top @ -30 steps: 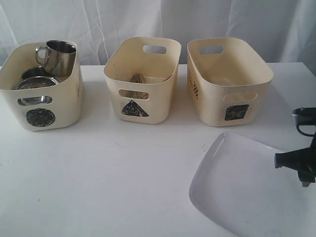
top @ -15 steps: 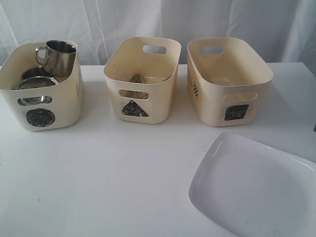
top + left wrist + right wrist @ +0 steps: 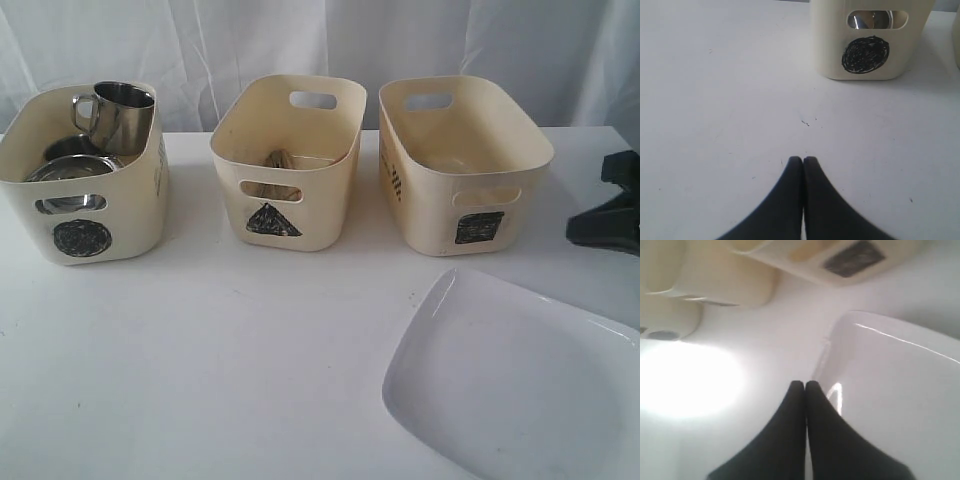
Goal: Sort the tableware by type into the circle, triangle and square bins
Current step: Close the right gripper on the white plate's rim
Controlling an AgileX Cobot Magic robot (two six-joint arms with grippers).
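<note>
large white rounded-square plate (image 3: 520, 390): before cream square-marked tub (image 3: 465, 165); best pinch rim, tilt in
left gripper (image 3: 803, 160), right gripper (image 3: 805, 385): clenched, empty

Three cream bins (image 3: 322, 205), one white plate (image 3: 500, 390) and one upright steel mug (image 3: 120, 115) are seen; other contents are uncountable.

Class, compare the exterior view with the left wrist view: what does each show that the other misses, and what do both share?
Only the exterior view shows the whole triangle bin, the square bin and the white plate in front of it. Only the left wrist view shows the left gripper, its fingertips pressed together. Both show the circle bin standing on the white table.
</note>
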